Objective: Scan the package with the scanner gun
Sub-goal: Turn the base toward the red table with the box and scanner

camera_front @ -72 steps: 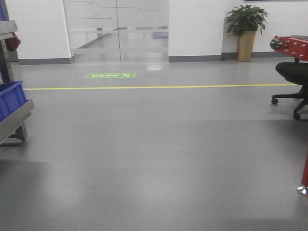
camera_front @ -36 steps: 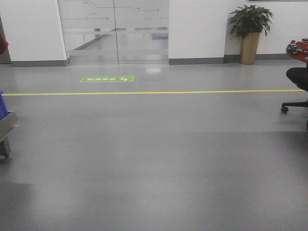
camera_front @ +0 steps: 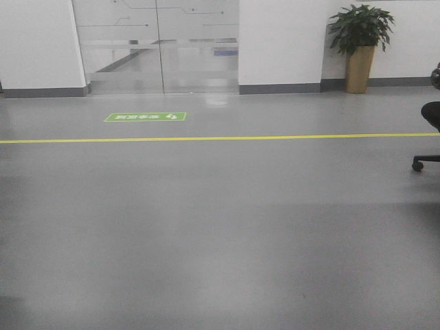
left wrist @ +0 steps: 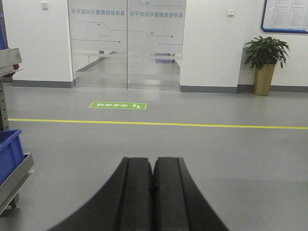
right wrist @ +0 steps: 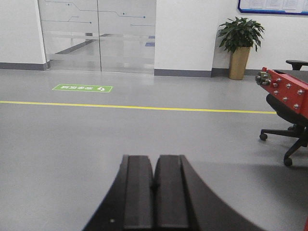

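Observation:
No package and no scanner gun show in any view. My left gripper (left wrist: 153, 160) is shut and empty, its black fingers pressed together over the grey floor. My right gripper (right wrist: 154, 157) is likewise shut and empty, pointing across the floor. Neither gripper shows in the front view.
A yellow floor line (camera_front: 220, 138) and a green floor sign (camera_front: 146, 117) lie before glass doors (camera_front: 158, 45). A potted plant (camera_front: 360, 42) stands far right. A black office chair (right wrist: 288, 120) and a red machine part (right wrist: 285, 91) are on the right; a blue bin (left wrist: 8, 153) on a metal rack is on the left.
The front view has moved forward: the blue bin and rack have left the frame on the left, and the red part and most of the chair have left it on the right.

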Controlling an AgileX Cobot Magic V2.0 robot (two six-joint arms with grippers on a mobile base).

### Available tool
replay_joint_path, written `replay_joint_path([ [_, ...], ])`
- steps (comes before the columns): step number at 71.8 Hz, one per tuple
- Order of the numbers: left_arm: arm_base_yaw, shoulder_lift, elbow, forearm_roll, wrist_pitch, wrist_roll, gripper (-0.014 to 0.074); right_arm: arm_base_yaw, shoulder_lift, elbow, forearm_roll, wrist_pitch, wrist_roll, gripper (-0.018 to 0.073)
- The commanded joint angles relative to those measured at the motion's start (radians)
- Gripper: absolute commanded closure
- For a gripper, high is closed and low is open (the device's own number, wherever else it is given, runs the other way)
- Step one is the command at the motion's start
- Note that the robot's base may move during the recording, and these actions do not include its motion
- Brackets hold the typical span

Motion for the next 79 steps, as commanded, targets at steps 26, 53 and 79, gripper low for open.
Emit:
replay_joint_path([
  [26,-0.001,-0.004,-0.001,0.000,-0.016,0.000,0.0707,0.005,-0.002,0.000,0.000,-0.019,0.002,0.0727],
  [53,-0.001,-0.004,-0.001,0.000,-0.016,0.000,0.0707,0.005,-0.002,0.000,0.000,-0.019,0.002,0.0727],
  [79,-0.001,-0.004,-0.001,0.000,-0.016,0.000,0.0707,0.005,-0.002,0.000,0.000,-0.019,0.002,0.0727],
])
